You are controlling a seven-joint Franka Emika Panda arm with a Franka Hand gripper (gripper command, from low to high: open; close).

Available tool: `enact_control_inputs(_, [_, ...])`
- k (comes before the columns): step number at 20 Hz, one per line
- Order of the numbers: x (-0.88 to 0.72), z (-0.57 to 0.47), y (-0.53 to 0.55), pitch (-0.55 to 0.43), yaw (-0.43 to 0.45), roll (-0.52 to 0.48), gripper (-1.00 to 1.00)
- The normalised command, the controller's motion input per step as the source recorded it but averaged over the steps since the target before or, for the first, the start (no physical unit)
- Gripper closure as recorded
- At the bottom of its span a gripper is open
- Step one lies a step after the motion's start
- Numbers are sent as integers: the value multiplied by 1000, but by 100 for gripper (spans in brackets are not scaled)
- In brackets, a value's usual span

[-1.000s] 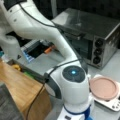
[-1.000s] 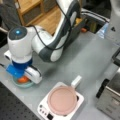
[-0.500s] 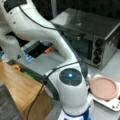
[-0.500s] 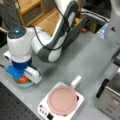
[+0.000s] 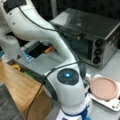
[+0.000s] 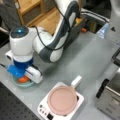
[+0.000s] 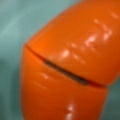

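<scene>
In a front view my gripper (image 6: 24, 75) hangs straight down at the left, low over a shallow teal dish (image 6: 18, 84) on the grey table. An orange object (image 6: 23, 79) lies in the dish right under the blue and white hand, which covers the fingertips. The wrist view is almost filled by this glossy orange object (image 7: 67, 65), rounded with a dark seam across it, against the teal dish (image 7: 15, 20). No fingers show there. In a front view only the wrist with its blue light (image 5: 67, 75) shows; the gripper is hidden below it.
A round pink pan sits on a white hot plate (image 6: 45, 110) in both front views, its pan (image 5: 103, 87) just beside the arm. A steel toaster oven (image 5: 92, 37) stands behind. A wooden box (image 5: 17, 90) and shelving (image 6: 37, 12) border the table (image 6: 82, 57).
</scene>
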Motion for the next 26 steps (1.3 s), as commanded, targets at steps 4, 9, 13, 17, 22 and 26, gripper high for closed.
enact_control_inputs(4, [358, -568, -7, -54, -54, 258, 100])
enact_control_inputs(9, [388, -643, 10, -56, -69, 236, 100])
enact_control_inputs(13, [357, -595, 13, -17, -88, 197, 100])
enact_control_inputs(17, [254, -386, 33, 62, -105, 151, 100])
enact_control_inputs(22, [116, -79, 74, 161, -119, 127, 100])
enact_control_inputs(26, [25, 202, 152, 205, -132, 110, 100])
